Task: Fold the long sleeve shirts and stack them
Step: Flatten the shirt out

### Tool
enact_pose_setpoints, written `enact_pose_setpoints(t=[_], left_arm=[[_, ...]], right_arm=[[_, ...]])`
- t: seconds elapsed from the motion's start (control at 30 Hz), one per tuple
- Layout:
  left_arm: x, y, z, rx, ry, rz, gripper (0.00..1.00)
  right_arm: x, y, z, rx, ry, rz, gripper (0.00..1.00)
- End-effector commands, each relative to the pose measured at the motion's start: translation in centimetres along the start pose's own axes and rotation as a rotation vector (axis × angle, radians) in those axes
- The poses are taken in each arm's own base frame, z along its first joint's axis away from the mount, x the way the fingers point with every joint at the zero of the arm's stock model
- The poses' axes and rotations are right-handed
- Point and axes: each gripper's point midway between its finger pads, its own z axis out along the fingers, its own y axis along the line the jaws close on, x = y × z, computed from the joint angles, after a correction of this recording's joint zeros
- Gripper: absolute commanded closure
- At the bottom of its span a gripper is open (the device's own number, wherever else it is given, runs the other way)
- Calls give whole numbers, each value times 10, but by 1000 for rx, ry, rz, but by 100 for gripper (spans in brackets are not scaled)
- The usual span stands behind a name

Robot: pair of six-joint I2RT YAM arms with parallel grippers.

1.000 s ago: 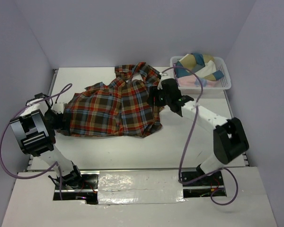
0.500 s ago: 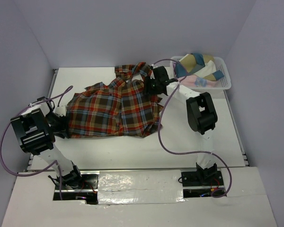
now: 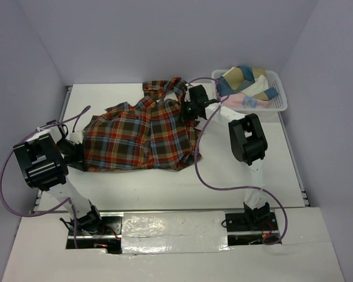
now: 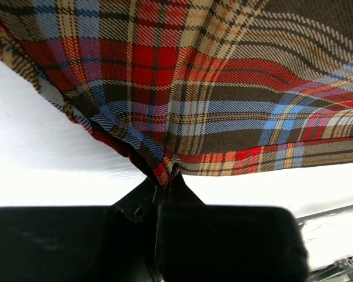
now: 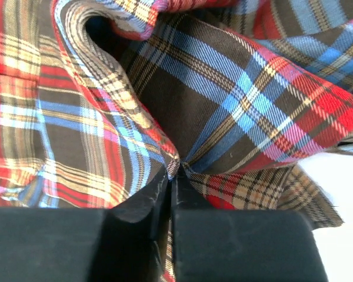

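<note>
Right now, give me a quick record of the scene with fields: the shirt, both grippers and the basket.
shirt: plaid, spread on the table, rumpled along its far edge, not yet folded
left gripper: shut, pinching the shirt's left edge
right gripper: shut, pinching a fold near the shirt's far right corner
basket: white, at the table's far right corner, holding bunched cloth
</note>
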Motion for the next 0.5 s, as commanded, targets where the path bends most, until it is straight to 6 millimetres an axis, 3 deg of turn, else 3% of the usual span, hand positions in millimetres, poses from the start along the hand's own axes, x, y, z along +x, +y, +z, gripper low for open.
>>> enact_pose_setpoints(t=[0.0, 0.1, 0.17, 0.27, 0.37, 0.4, 0.47], left_arm=[[-16, 1, 1, 11, -38, -8, 100], [-25, 3, -7, -2, -62, -1, 100], [-27, 5, -10, -12, -77, 5, 100], [-28, 7, -10, -28, -83, 8, 100], [-29, 6, -6, -16, -79, -3, 100], [-29, 6, -5, -11, -76, -6, 100], [-29, 6, -2, -4, -76, -14, 100]], right_arm=[[-16, 21, -17, -75, -60, -23, 100], [-28, 29, -44, -77, -115, -52, 100], [-33, 34, -75, -64, -169, -92, 100], [-25, 41, -116, -42, -223, -180, 98], [2, 51, -147, -19, -229, -290, 96], [16, 67, -151, -39, -218, -341, 94], [44, 78, -167, -53, -193, -451, 92]])
